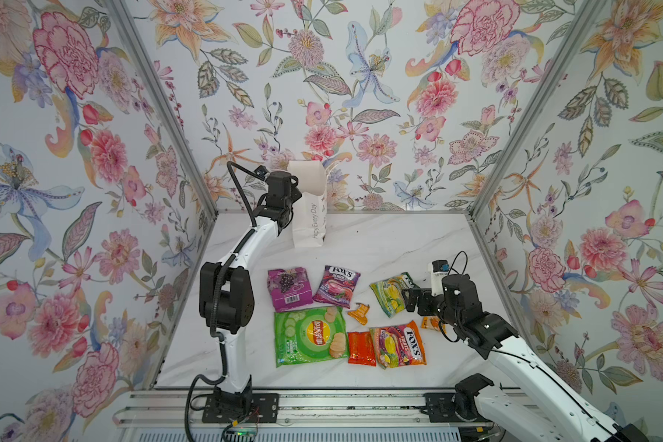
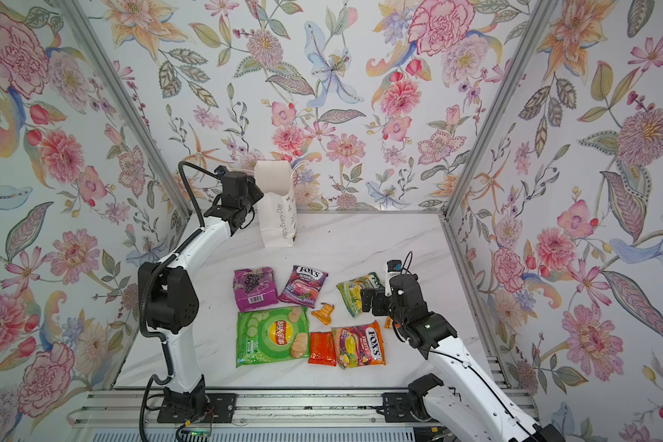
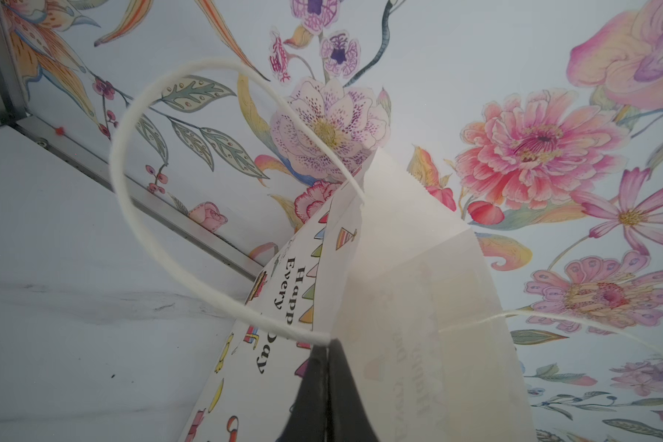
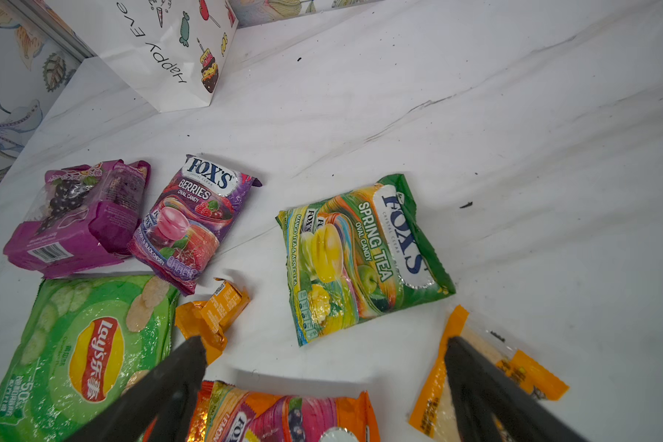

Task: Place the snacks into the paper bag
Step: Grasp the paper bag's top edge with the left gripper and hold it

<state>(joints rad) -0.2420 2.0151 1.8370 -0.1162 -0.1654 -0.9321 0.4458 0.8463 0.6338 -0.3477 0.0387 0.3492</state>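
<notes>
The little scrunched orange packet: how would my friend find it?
Find the big green chips bag on the marble table. At its far right corner, just nearer than the purple FOX'S bag, sits the scrunched orange packet. It alone is crumpled; its neighbours lie flat.

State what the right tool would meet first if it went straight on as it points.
The right tool would likely meet the glossy green FOX'S Spring Tea candy bag, or the white marble table just before it; depth unclear.

Eight snack packets point(image 1: 310, 336), one paper bag point(image 1: 309, 225), two robot arms point(image 1: 259, 235).
</notes>
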